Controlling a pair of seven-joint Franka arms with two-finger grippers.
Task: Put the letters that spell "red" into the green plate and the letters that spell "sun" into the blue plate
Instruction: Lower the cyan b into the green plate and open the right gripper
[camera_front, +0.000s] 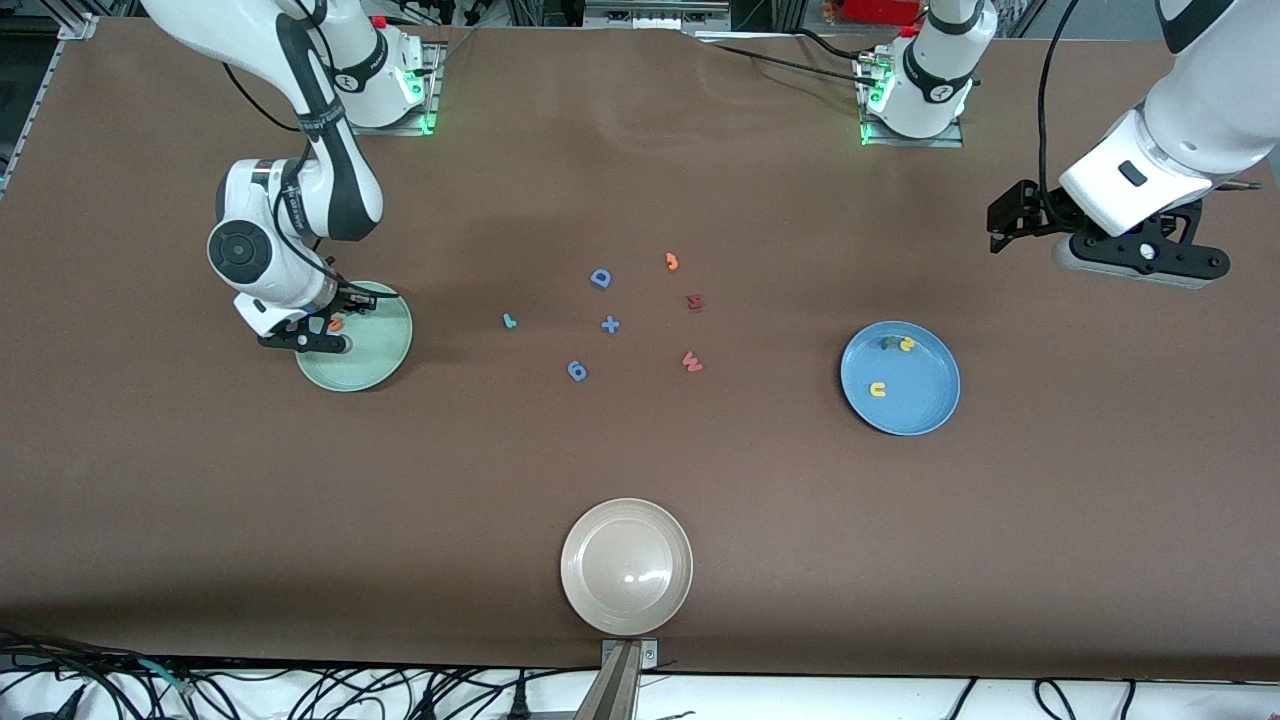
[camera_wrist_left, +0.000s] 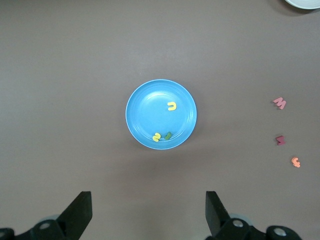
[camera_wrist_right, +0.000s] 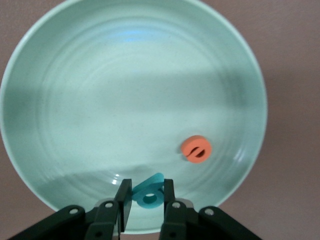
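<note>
While right gripper (camera_wrist_right: 144, 201) pinches teal d (camera_wrist_right: 148, 192) low over green plate (camera_wrist_right: 60, 100), beside orange e (camera_wrist_right: 196, 149): foam may stick to finger on release. Teal r (camera_front: 509, 321) on table. Left gripper (camera_wrist_left: 149, 212) open, waiting above blue plate (camera_wrist_left: 145, 107).

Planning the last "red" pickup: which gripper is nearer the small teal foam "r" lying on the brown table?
Right. The right gripper, holding the teal "d", is over the green plate, nearer the "r"; the left gripper waits open above the blue plate's end.

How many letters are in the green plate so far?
1: the orange "e" lies in the green plate. The right gripper holds the teal "d" over the plate, not yet released. The "r" is on the table.
</note>
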